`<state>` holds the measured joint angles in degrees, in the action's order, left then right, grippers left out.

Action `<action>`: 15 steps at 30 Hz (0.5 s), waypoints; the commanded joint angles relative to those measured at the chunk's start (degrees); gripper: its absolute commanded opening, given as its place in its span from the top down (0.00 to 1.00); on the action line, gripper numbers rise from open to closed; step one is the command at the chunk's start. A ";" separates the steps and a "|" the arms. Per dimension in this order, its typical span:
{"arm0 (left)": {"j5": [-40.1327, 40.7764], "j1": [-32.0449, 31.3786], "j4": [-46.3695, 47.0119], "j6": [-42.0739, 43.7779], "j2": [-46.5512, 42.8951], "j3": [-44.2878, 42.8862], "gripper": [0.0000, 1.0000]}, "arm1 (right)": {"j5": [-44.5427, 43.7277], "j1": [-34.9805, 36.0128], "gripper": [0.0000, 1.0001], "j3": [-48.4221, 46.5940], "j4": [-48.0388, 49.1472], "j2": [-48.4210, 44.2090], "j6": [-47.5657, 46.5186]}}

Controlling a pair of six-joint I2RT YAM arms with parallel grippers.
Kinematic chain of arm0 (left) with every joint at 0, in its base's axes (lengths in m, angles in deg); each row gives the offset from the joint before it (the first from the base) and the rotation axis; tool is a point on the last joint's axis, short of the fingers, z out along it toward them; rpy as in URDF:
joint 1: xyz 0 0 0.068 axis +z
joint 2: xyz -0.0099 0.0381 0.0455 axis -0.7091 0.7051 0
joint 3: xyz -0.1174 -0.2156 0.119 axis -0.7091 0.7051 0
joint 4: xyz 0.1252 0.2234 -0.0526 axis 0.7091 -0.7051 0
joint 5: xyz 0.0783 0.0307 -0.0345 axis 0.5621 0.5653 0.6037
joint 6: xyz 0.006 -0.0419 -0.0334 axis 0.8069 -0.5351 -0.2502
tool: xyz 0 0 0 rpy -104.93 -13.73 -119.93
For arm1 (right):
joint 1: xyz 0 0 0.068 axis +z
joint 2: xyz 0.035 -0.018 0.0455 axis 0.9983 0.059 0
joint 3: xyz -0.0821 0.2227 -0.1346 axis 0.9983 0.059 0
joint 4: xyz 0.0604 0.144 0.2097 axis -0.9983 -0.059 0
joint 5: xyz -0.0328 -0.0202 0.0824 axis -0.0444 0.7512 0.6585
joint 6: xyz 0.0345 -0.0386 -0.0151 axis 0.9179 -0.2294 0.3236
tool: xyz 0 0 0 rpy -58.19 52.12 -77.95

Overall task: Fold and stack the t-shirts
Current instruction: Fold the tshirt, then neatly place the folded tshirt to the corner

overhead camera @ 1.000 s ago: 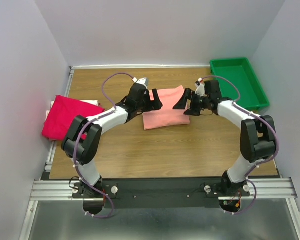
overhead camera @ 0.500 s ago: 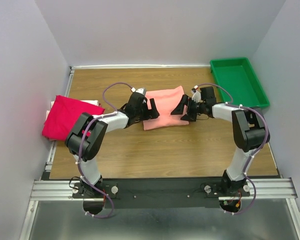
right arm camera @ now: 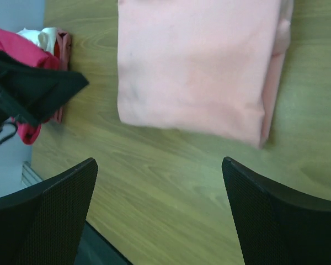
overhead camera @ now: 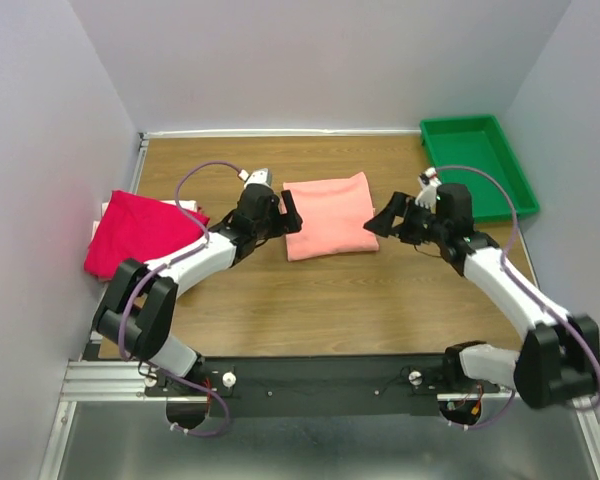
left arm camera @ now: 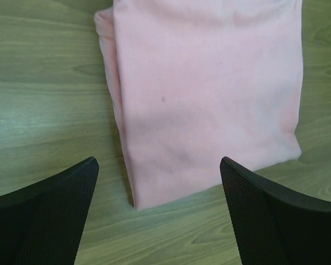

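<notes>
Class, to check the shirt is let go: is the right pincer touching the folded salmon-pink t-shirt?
Apart. The right wrist view shows bare table between the open right pincer and the edge of the salmon-pink t-shirt.

Two t-shirts: one salmon-pink t-shirt (overhead camera: 328, 214) and one magenta-red t-shirt (overhead camera: 135, 235). A white edge (overhead camera: 187, 206) beside the red one may be a third cloth; the view is too poor to settle it. One green tray (overhead camera: 477, 165). One wooden table (overhead camera: 310, 300). Two arms, left arm (overhead camera: 205, 255) and right arm (overhead camera: 500, 280), bearing one gripper each: left gripper (left arm camera: 159, 160), right gripper (right arm camera: 159, 159).
</notes>
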<state>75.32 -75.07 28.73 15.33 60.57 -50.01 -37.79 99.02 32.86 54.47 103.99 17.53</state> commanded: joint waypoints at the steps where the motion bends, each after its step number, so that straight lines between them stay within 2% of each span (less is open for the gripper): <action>1: 4.91 0.64 -1.56 1.83 1.67 -0.93 0.02 | -8.63 -0.10 0.00 7.82 -3.82 -11.44 2.03; 3: 5.87 0.64 -3.40 2.18 4.48 -3.48 0.02 | -8.29 -0.10 0.00 10.89 -4.09 -17.58 2.56; 7: 6.75 0.73 -6.83 2.19 11.50 -10.24 0.02 | -7.32 -0.10 0.00 13.18 -5.31 -23.31 4.06; 15: 7.20 0.64 -10.18 3.15 21.01 -17.72 0.02 | -7.32 -0.10 0.00 13.54 -7.60 -25.27 2.83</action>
<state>80.26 -74.48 21.53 17.23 78.49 -64.98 -43.49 99.02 45.78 49.29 79.20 20.72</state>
